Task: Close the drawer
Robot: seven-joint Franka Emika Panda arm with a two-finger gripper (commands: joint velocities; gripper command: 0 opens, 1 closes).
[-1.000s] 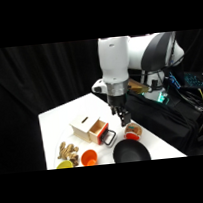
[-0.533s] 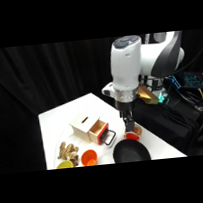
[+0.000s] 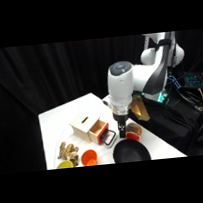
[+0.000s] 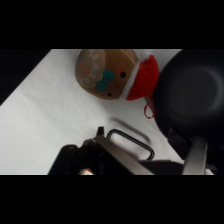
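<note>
The two-finger gripper hangs just in front of the pulled-out drawer, close to its handle. Its jaws stand open: in the side view the fingers merge into one dark stub, but in the wrist view two pale fingers, set apart, and the black linkage show.

The small drawer with reddish-orange front and its black wire loop handle still projects from the small light wooden box with a slotted top; its inner side wall is exposed. By that sign the task is judged not yet accomplished: the closing push remains to be done, and contact between finger and drawer front cannot be confirmed.

Room for moving: the push would run from the handle toward the box, away from the table's near right edge. Beyond the box the white table lies bare. On the gripper's own side space is tight. The round black bowl sits just beside the handle, and a brown, rounded toy with a red part lies near it. An orange cup stands near the front edge, with a pile of tan pieces beside it. Any retreat or sideways shift is judged to risk nudging the bowl.
</note>
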